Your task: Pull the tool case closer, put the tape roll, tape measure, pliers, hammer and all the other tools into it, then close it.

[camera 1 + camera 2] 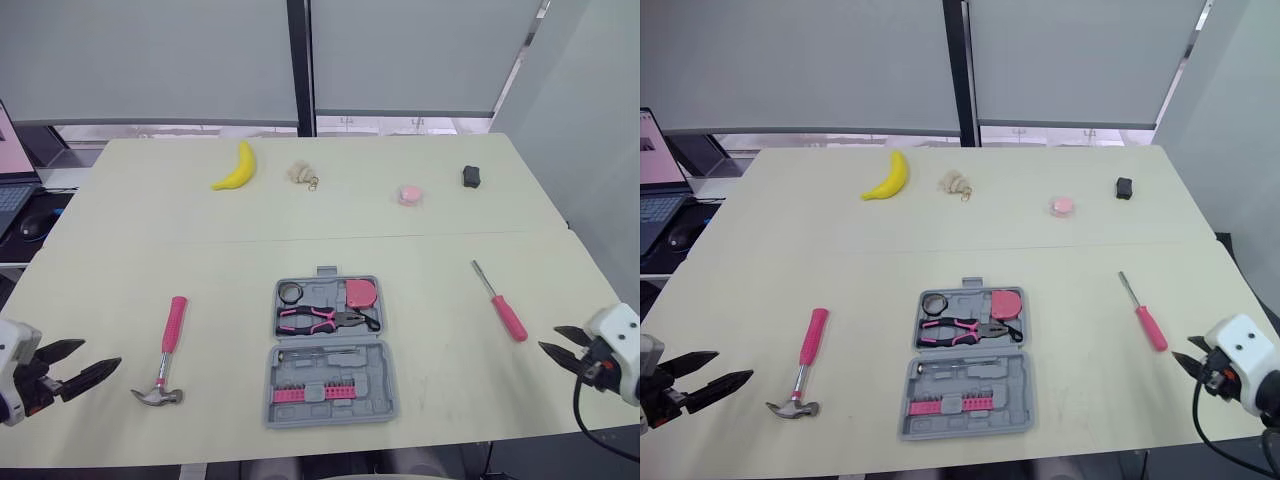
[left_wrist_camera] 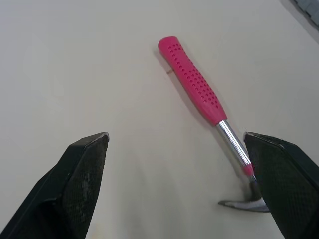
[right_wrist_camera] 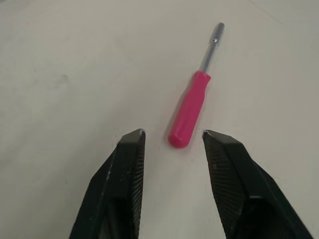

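Pink-handled and steel-headed, the hammer (image 1: pixel 168 350) lies flat on the worktop (image 1: pixel 120 270) just ahead of the left end effector (image 1: pixel 100 356). That end effector's two black fingers are spread wide and grip nothing. In the left wrist view the hammer's head sits close beside one fingertip, with the handle pointing away.

The right end effector (image 1: pixel 550 338) is also empty, its fingers parted by a narrower gap. A pink screwdriver (image 1: pixel 500 303) lies just ahead of it. The butt of the handle is nearest the fingertips and in line with the gap between them, and the metal shaft points away.

Between the two end effectors, well apart from both, the grey tool case (image 1: pixel 330 350) lies open and flat. Its half farther from them holds the tape roll (image 1: pixel 290 293), the pliers (image 1: pixel 318 319) and the pink tape measure (image 1: pixel 361 293).

Well beyond both end effectors, across the worktop, sit a banana (image 1: pixel 236 166), a small pink object (image 1: pixel 410 194) and a small black object (image 1: pixel 472 177).
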Tool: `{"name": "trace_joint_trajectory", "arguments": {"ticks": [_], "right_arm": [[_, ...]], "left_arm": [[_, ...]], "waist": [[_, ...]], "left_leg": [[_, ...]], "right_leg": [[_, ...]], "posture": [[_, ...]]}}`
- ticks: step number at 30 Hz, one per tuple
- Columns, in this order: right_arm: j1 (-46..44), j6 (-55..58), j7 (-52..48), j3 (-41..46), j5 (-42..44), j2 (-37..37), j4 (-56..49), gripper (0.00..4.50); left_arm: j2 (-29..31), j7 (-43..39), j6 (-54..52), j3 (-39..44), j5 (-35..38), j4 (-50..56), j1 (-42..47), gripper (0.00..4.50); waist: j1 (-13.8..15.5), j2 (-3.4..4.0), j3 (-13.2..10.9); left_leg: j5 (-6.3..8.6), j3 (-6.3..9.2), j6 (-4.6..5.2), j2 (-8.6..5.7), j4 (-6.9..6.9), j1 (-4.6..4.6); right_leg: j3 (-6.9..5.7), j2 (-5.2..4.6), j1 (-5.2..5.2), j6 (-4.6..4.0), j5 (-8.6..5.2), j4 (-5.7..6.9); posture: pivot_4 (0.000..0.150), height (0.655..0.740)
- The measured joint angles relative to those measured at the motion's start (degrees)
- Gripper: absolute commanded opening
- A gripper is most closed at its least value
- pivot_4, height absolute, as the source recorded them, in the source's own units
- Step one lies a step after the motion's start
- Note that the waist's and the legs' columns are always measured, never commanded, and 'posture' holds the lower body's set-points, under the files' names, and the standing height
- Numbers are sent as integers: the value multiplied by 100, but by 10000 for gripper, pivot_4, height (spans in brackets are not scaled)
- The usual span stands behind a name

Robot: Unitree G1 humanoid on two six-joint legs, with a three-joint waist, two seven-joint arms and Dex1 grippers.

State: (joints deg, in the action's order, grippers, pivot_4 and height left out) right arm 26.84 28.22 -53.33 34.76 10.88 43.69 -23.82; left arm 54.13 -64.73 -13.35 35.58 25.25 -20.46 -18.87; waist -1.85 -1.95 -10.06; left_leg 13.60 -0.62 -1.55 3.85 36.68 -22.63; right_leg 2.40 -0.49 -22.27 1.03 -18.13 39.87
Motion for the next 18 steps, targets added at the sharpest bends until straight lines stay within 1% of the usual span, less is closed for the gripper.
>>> {"name": "trace_joint_trajectory", "arguments": {"ticks": [1, 2, 5, 6, 18], "right_arm": [[95, -38, -28, 111, 19, 0, 92, 31604], [170, -60, -44, 197, 54, 0, 163, 33477], [269, -161, -71, 295, 124, 4, 279, 43952], [269, -179, -73, 295, 147, 5, 301, 44551], [182, -329, -73, 289, 190, 135, 435, 44551]], "left_arm": [[2, 21, -39, 67, 1, -12, -85, 45000], [3, 32, -78, 121, 2, -27, -142, 45000], [2, 35, -198, 219, 9, -30, -354, 45000], [-1, 37, -249, 233, 13, -21, -399, 45000], [-67, 19, -593, 250, 127, 397, -554, 45000]], "waist": [[0, -1, 1], [0, -1, 1], [-1, -3, 2], [2, -3, 2], [12, -11, 7]], "left_leg": [[0, -2, 0, 1, 0, 2], [0, -4, 0, 0, 0, 3], [0, -6, -1, 0, -1, 3], [0, -8, -1, -2, -1, 3], [1, -17, -2, -13, -4, -1]], "right_leg": [[3, -6, -1, -9, -6, -1], [4, -10, -1, -19, -12, -1], [3, -23, -1, -20, -13, -1], [3, -26, -1, -19, -13, -1], [-2, -41, 0, -8, -17, -4]], "posture": [[1500, 7274], [1500, 7274], [1500, 7274], [1500, 7274], [1500, 7274]]}}
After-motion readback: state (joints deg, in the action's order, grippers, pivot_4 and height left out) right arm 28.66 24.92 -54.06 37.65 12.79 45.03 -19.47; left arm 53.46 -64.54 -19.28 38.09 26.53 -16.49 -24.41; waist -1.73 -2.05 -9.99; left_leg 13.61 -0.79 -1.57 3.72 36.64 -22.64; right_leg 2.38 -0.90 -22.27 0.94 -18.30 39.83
